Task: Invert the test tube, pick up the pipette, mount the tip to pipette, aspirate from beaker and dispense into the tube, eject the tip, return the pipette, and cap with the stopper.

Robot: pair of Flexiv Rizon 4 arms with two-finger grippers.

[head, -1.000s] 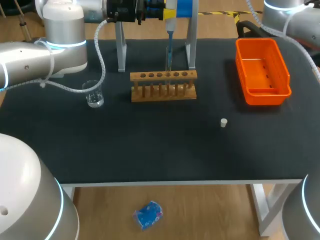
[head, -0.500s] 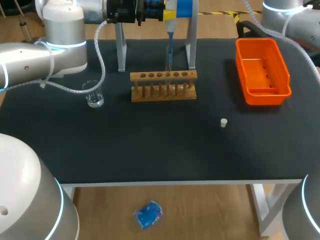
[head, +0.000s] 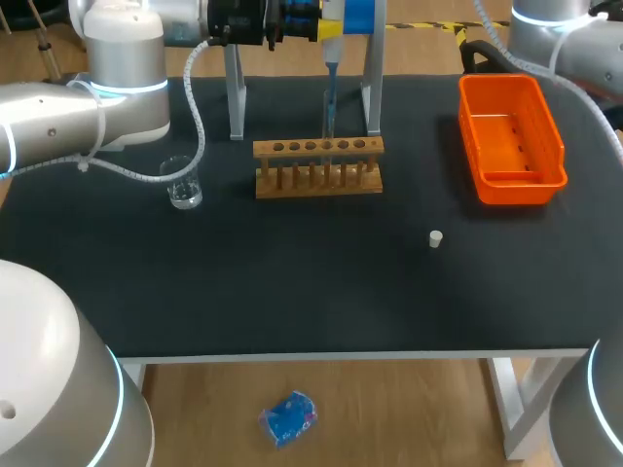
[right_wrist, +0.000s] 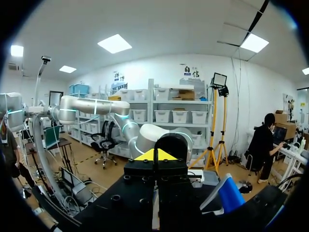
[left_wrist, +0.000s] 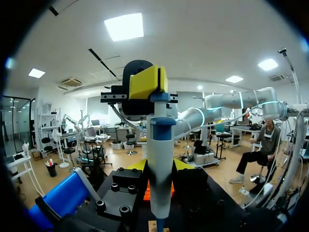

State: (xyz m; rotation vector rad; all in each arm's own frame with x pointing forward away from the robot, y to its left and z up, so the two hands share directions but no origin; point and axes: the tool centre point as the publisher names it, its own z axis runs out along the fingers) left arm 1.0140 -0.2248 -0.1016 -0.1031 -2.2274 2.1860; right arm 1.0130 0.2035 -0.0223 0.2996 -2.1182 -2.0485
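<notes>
Pipette [head: 331, 39] is standing with its long axis vertical, its narrow tip pointing straight down and its blue-collared end pointing up. Our left pincer [head: 321, 29] is gripping it around the white body, one yellow tip pressing on each side, so the pipette is rising above the fingers and hanging below them. Directly under the left pincer, the tip is reaching into the mouth of the test tube [head: 327, 112], which is standing upright, mouth up, in the wooden rack [head: 318, 167].

Our right pincer [left_wrist: 147, 83] is sitting right at the pipette's upper end, above the left pincer. Its yellow tips are pressing together with nothing between them. We cannot tell whether it is pushing on the top.

The beaker [head: 183, 183] is standing on the tabletop [head: 292, 282] beside the rack on our left arm's side, well apart from both pincers. The stopper [head: 436, 238] is lying on the tabletop, nearer to us than the rack and well apart from either pincer. The orange bin [head: 511, 136] is sitting out toward our right arm's side.
</notes>
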